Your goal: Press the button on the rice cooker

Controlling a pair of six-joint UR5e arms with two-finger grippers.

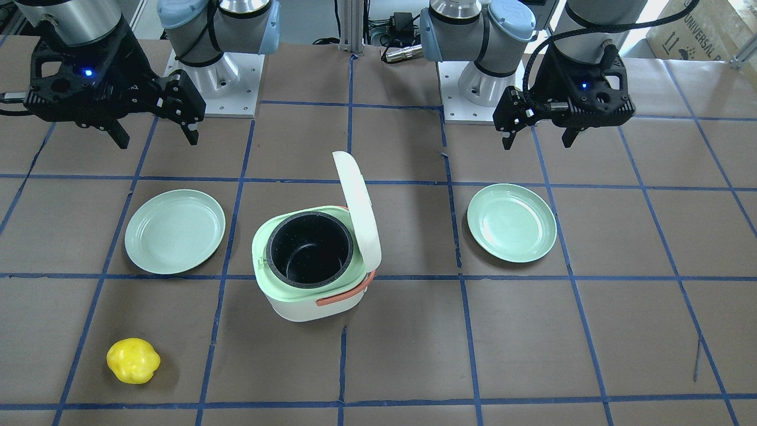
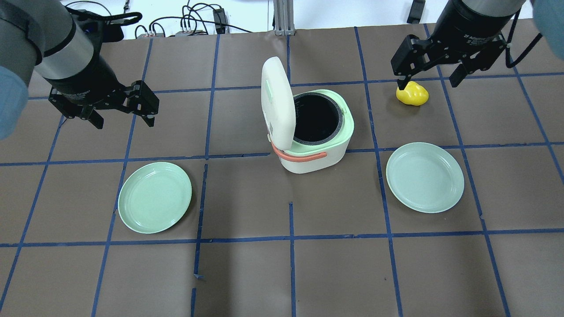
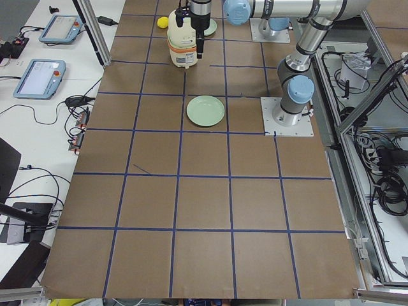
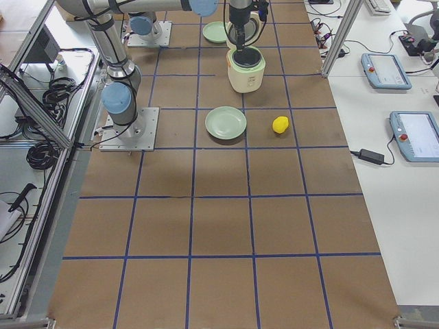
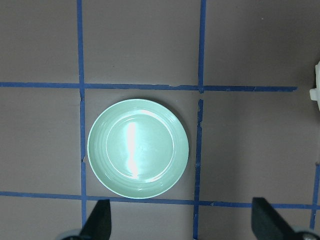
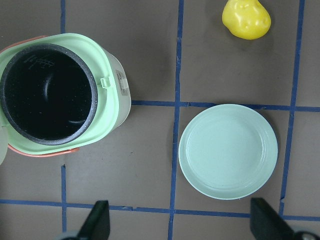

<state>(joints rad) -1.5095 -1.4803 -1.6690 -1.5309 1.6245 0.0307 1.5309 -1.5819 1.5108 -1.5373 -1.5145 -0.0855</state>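
Observation:
The rice cooker (image 2: 315, 149), white with a mint-green rim and an orange handle, stands mid-table with its lid (image 2: 276, 101) raised upright and the black inner pot empty. A small green latch tab (image 6: 104, 82) sits on its rim; I cannot make out any other button. My left gripper (image 2: 124, 122) is open and empty, hovering left of the cooker and well apart from it. My right gripper (image 2: 427, 82) is open and empty, high over the far right of the table near the yellow fruit (image 2: 412, 94). The right wrist view shows the cooker (image 6: 50, 90) below.
Two mint-green plates lie on the table, one on the left (image 2: 155, 197) and one on the right (image 2: 425, 177). The left wrist view looks straight down on the left plate (image 5: 138, 148). Blue tape lines grid the brown table surface.

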